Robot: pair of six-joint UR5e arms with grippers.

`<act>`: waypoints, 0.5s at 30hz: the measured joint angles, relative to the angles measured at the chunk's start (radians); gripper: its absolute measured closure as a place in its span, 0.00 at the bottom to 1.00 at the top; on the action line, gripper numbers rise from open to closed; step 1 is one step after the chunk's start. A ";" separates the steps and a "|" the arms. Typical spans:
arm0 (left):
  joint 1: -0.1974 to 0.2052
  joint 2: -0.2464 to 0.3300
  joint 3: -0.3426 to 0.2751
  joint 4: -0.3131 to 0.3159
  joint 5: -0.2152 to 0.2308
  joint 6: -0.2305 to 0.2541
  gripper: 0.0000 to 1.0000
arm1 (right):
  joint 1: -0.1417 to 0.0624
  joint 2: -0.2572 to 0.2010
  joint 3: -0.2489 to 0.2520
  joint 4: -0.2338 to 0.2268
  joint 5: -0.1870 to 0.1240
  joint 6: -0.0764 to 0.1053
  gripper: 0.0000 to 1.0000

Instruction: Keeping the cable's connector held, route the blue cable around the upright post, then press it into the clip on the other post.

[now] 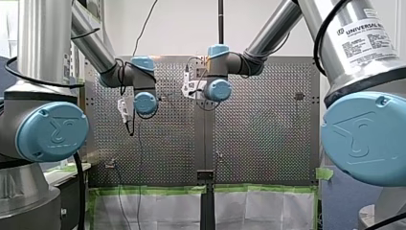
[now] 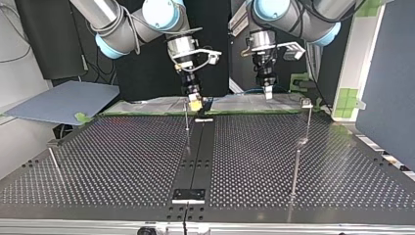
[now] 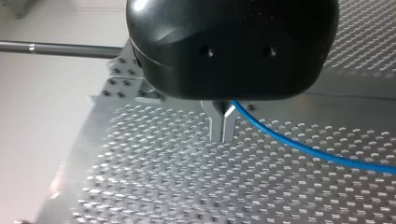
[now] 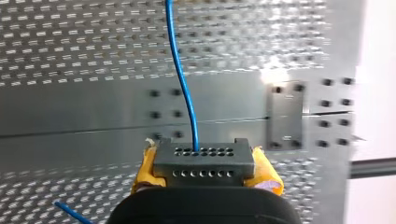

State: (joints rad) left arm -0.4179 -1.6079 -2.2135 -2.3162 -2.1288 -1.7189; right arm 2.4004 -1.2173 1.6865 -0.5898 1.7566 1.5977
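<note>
1. The connector [image 4: 204, 161] was a grey block with two rows of holes, clamped between yellow pads [image 4: 145, 170].
2. The blue cable [image 4: 182, 79] left an upper hole and, further along, passed between metal fingers [image 3: 215, 128].
3. A thin post [image 2: 186, 115] stood upright mid top view; a second post [image 2: 309, 122], at that view's right, bore a clip [image 2: 307, 103].

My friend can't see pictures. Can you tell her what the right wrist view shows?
My right gripper, with yellow pads, is shut on a grey connector dotted with small holes. A blue cable runs from the connector away over the perforated table.
</note>
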 joint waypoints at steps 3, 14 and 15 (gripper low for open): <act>0.009 0.024 0.024 -0.024 0.001 -0.006 1.00 | 0.000 -0.023 -0.020 0.023 -0.008 0.005 1.00; 0.048 0.118 0.079 -0.117 0.001 -0.030 1.00 | -0.001 -0.111 -0.112 0.120 -0.029 0.005 1.00; 0.050 0.125 0.083 -0.125 0.001 -0.030 1.00 | -0.001 -0.113 -0.118 0.128 -0.030 0.005 1.00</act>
State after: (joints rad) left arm -0.3678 -1.4828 -2.1304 -2.4412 -2.1280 -1.7493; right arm 2.3992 -1.3306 1.5686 -0.4614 1.7264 1.6031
